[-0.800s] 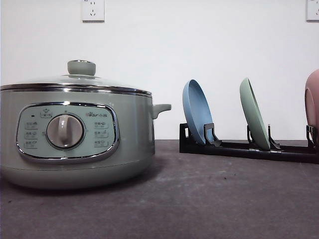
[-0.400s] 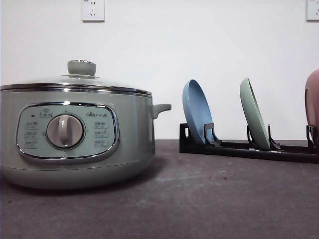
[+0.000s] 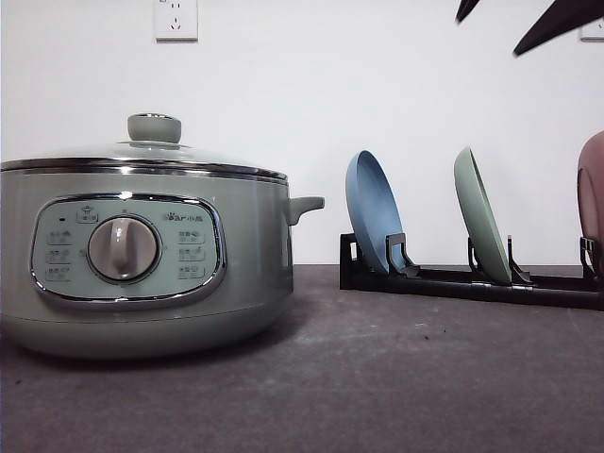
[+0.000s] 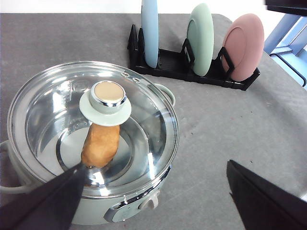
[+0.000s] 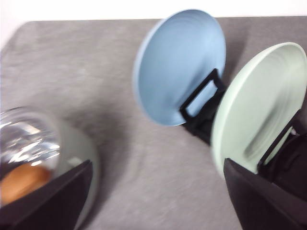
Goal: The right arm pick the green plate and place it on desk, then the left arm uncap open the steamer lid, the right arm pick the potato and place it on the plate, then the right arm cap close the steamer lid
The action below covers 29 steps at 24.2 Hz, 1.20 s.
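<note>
The green plate (image 3: 481, 222) (image 4: 200, 38) (image 5: 259, 110) stands on edge in the middle slot of a black rack (image 3: 472, 283). High above it my right gripper (image 3: 488, 38) (image 5: 157, 163) shows as two black tips, open and empty. The steamer lid (image 3: 142, 156) (image 4: 53, 110), glass with a pale green knob, sits shut on the pot (image 3: 245, 264). Through the glass the orange-brown potato (image 4: 101, 143) (image 5: 21, 182) lies inside. My left gripper (image 4: 157, 165) hovers open above the pot's near side, holding nothing. The grey desk (image 3: 396, 377) spreads in front.
A blue plate (image 3: 373, 212) (image 5: 180, 67) stands in the rack on the pot's side of the green one, a pink plate (image 3: 593, 189) (image 4: 243, 45) on the other side. The pot's side handle (image 3: 307, 205) points toward the rack.
The right gripper's two black tips have come into the front view at the top right, above the rack. The pot, lid and plates have not moved.
</note>
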### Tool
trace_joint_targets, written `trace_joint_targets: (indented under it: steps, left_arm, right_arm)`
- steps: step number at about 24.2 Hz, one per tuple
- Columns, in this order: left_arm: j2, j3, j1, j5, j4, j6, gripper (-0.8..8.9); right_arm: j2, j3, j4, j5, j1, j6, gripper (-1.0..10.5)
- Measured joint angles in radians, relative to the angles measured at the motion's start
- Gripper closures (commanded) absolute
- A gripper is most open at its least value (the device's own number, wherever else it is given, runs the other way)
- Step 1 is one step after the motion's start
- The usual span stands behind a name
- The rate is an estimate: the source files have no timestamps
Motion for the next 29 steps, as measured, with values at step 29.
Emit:
trace_joint_targets:
  steps: [29]
  left_arm:
    - [0.0,0.0,0.0,0.0,0.0,0.0,3.44]
  right_arm:
    - [0.372,0.042,0.292,0.109,-0.004,0.064,8.6]
